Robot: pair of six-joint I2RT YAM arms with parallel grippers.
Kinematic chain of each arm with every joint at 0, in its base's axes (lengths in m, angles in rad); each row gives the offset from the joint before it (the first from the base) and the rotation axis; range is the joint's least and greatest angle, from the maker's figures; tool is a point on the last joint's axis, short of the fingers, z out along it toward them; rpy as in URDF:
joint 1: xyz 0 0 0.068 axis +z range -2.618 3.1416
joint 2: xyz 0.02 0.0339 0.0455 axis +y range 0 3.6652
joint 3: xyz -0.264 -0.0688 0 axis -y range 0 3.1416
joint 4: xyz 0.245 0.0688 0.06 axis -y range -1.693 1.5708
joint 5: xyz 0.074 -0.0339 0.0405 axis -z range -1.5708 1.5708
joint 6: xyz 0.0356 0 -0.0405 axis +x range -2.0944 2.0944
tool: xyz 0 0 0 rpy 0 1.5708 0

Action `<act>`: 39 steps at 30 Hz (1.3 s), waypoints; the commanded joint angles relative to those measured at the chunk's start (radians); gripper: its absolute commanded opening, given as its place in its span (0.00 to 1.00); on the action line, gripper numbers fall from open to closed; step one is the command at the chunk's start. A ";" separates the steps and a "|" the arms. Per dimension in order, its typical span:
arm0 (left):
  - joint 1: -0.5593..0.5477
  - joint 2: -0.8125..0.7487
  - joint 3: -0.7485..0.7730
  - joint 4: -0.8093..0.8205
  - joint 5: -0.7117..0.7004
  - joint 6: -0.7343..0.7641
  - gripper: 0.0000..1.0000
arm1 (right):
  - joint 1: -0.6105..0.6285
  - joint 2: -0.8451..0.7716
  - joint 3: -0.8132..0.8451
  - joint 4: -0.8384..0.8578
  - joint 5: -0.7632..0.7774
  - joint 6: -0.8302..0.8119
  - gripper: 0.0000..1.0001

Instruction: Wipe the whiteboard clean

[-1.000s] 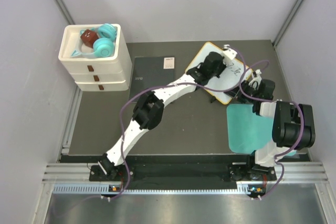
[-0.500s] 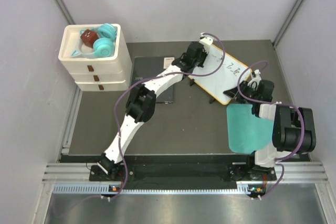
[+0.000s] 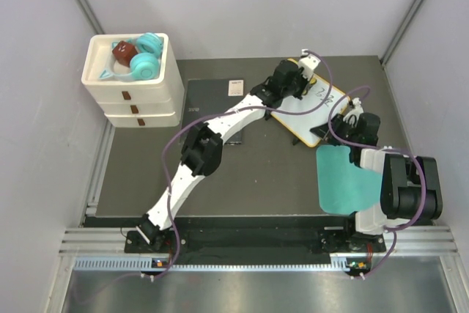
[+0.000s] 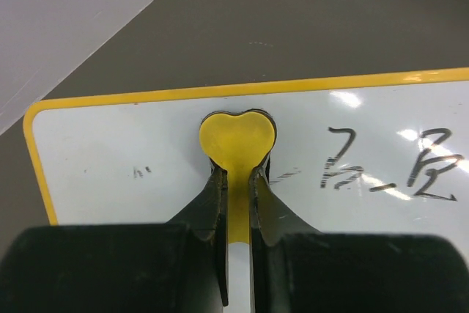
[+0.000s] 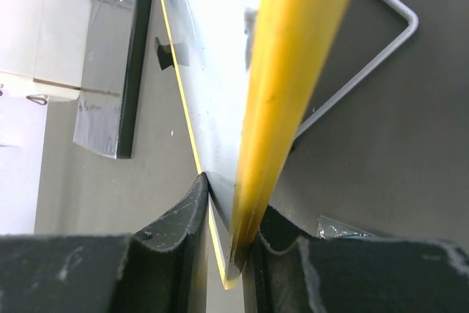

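Note:
The whiteboard (image 3: 304,111) lies tilted at the back right, white with a yellow rim. Dark handwriting (image 4: 388,170) sits near its far edge, and faint specks (image 4: 138,172) near the far left corner. My left gripper (image 3: 299,80) is shut on a yellow heart-shaped eraser (image 4: 238,133), which is pressed on the board just inside the far rim (image 4: 220,91). My right gripper (image 3: 344,128) is shut on the board's near right edge; in the right wrist view the fingers (image 5: 183,214) clamp the yellow rim (image 5: 293,93), and the gripper (image 5: 231,218) holds that edge raised.
A white drawer unit (image 3: 132,97) with teal and red items on top stands at the back left. A dark grey pad with a white label (image 3: 209,104) lies left of the board. A teal mat (image 3: 344,181) lies near the right arm. A wire stand (image 5: 366,71) shows behind the board.
My left gripper swept the eraser from the board's middle to its far left corner, then right along the far edge. The right gripper kept its hold on the board.

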 commanded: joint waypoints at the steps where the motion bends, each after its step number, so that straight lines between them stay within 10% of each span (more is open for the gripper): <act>1: -0.086 -0.020 0.007 -0.033 0.070 0.113 0.00 | 0.054 -0.008 -0.067 -0.187 -0.044 -0.100 0.00; 23: 0.058 -0.006 -0.036 -0.010 -0.072 0.127 0.00 | 0.058 -0.009 -0.078 -0.156 -0.055 -0.097 0.00; 39: 0.039 0.008 -0.016 0.126 0.433 0.018 0.00 | 0.064 -0.018 -0.081 -0.148 -0.055 -0.100 0.00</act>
